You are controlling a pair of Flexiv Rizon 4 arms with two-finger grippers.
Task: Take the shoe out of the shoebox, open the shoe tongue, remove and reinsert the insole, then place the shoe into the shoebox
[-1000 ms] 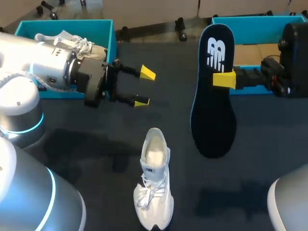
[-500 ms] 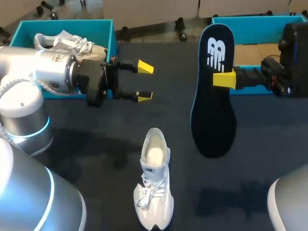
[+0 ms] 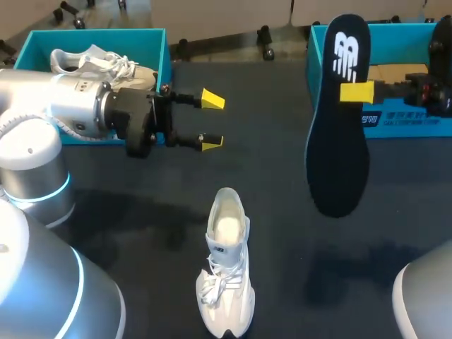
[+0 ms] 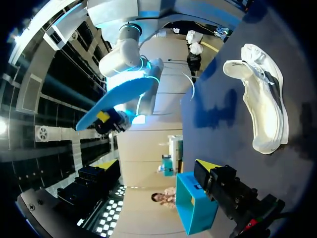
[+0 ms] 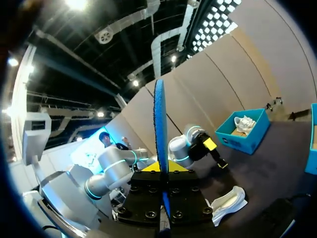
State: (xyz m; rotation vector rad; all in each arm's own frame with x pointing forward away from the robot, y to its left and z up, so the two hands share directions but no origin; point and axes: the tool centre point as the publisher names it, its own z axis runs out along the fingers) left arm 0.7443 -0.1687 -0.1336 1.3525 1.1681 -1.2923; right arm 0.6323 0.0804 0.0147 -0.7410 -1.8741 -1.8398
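A white shoe (image 3: 227, 282) stands on the dark table (image 3: 268, 176) near its front, with its opening facing the far side. My right gripper (image 3: 357, 92) is shut on a dark navy insole (image 3: 339, 148), which hangs in the air, heel end up, in front of the right shoebox (image 3: 395, 42). In the right wrist view the insole (image 5: 160, 124) shows edge-on between the yellow tips of that gripper (image 5: 161, 167). My left gripper (image 3: 211, 121) is open and holds nothing. It hovers to the left of the insole and beyond the shoe (image 4: 262, 109).
The teal left shoebox (image 3: 159, 49) at the back left holds a second white shoe (image 3: 99, 60). My left arm's body lies in front of that box. Cardboard lines the inside of the teal right shoebox.
My right arm has carried the insole to the right and toward the right shoebox. My left gripper moved slightly toward the back of the table, then stayed still.
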